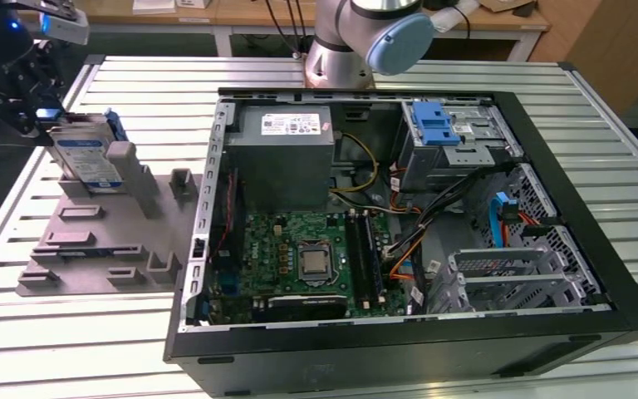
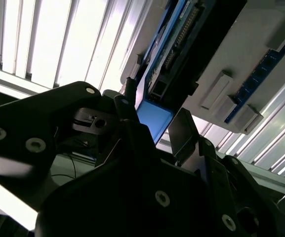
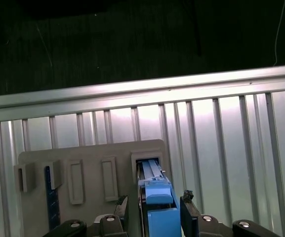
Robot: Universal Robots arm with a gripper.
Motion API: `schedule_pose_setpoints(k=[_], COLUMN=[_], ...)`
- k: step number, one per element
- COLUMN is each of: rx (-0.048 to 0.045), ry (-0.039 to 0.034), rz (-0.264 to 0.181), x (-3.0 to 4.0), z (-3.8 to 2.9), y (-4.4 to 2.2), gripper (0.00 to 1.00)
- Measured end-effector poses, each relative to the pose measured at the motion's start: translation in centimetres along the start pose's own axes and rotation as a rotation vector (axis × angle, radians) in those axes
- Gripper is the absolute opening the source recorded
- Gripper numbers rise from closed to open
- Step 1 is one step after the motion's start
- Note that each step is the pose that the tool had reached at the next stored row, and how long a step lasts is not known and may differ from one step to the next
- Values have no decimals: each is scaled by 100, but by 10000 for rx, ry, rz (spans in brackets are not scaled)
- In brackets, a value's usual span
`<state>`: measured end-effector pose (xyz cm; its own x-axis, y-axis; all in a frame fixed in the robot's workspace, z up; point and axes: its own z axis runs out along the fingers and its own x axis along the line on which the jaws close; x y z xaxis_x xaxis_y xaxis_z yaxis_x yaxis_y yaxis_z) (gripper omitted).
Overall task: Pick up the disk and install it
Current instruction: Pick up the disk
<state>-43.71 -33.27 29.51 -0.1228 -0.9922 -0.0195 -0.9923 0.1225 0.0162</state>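
The gripper has its fingers apart, one on each flat side of the disk. In the first wrist view a thin gap shows on one side, so it straddles the disk rather than clamps it. I judge this to be the pick-up step, at the point of taking hold. The disk stands on edge in a slot at a corner of the grey holder, with its blue frame edge toward the gripper. Taking it would call for closing squarely on the flat faces, then a straight pull along the slot. The slot walls and a raised post of the holder just beside the disk leave little room sideways. Above the holder the space is open. The open computer case lies just beside the holder, on the exterior view's right, on the same slatted table. Its upright wall is the edge to clear.
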Motion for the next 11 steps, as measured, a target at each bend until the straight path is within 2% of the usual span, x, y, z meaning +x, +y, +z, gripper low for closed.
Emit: schedule_pose_setpoints(k=[4, 7, 8, 11], rx=[4, 2, 3, 5], ry=[-1, 1, 0, 0], rz=[-10, -12, -11, -12], x=[-1, -1, -1, -1], z=[43, 47, 47, 48], y=[2, 2, 3, 2], gripper=[53, 52, 45, 45])
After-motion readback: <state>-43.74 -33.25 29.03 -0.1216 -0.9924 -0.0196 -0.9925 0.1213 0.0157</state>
